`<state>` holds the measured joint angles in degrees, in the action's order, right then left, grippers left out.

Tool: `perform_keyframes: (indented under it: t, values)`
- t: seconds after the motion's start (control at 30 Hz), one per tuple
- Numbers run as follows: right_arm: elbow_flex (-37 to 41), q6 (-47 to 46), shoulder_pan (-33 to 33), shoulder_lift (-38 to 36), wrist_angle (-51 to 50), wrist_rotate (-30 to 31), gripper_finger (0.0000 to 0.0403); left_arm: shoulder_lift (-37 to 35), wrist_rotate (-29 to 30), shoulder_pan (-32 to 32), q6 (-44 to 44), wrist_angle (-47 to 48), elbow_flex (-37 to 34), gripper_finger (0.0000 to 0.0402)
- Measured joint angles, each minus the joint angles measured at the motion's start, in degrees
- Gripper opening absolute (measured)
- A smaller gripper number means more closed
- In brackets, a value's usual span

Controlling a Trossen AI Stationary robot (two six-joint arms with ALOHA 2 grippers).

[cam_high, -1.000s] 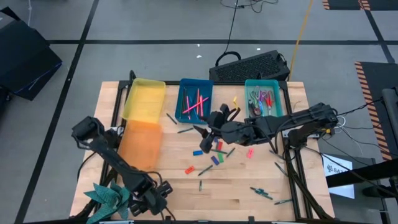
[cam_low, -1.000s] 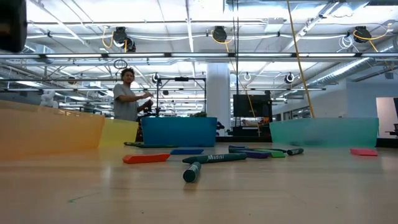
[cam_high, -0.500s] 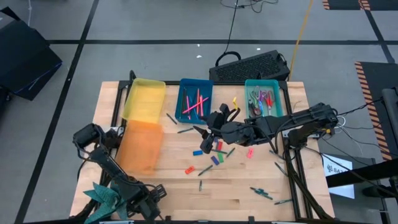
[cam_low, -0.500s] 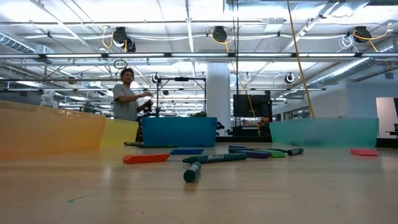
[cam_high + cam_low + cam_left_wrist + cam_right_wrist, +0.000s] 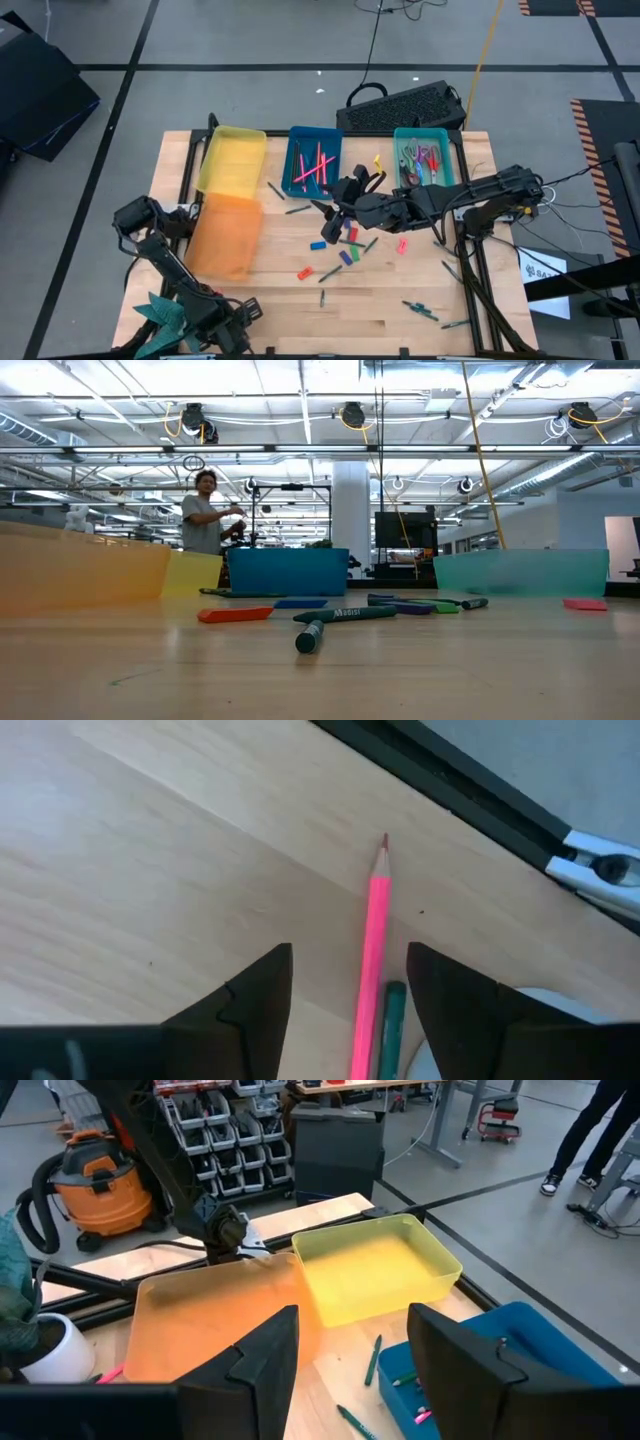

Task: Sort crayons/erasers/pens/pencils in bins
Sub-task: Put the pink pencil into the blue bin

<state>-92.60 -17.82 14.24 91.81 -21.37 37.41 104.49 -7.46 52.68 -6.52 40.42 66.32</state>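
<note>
My left tool (image 5: 348, 1010) hangs low at the bench's (image 5: 390, 300) seven o'clock corner, its two prongs spread apart with nothing gripped, straddling a pink pencil (image 5: 376, 960) that lies beside a green stick (image 5: 390, 1025). To take the pencil cleanly I would centre on its shaft, drop straight down and pinch across it alone, then carry it to the blue bin (image 5: 313, 160) at twelve o'clock, where other pink sticks already lie. My right tool (image 5: 345, 1370) hovers, spread and empty, over the loose erasers (image 5: 349, 256) and sticks at mid-bench; the yellow bin (image 5: 232, 155), orange bin (image 5: 224, 232) and blue bin (image 5: 424, 158) lie beyond. The overhead view hides the pencil behind my left arm, the wrist view cuts off both sticks' lower ends, and I can't tell whether they touch.
</note>
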Motion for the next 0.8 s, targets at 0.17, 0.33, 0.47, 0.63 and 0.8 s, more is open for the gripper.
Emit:
perform_keyframes:
  t: [0.17, 0.33, 0.47, 0.63, 0.8]
  values:
    - [0.0, -1.4, 0.0, 0.0, 0.0, 0.0, 0.0183, 1.4, 2.8, 1.2, -0.4, -0.9, 0.0, 0.02]
    - [0.0, -1.4, 0.0, 0.0, -0.3, 0.0, 0.0183, 3.3, 4.3, 1.0, -0.6, -2.0, 0.0, 0.0198]
    - [0.0, -1.4, 0.0, 0.0, -0.3, 0.0, 0.0183, 4.7, 4.2, 0.9, -0.5, -1.8, 0.3, 0.0162]
    - [0.0, -0.9, 0.0, 0.0, -0.3, -0.1, 0.0183, 5.0, 5.0, 0.3, -1.0, -2.6, 0.2, 0.0081]
    - [0.0, 0.2, 0.3, 0.0, 0.0, -0.2, 0.0183, 5.1, 4.4, -1.5, -1.4, -3.1, 0.1, 0.0013]
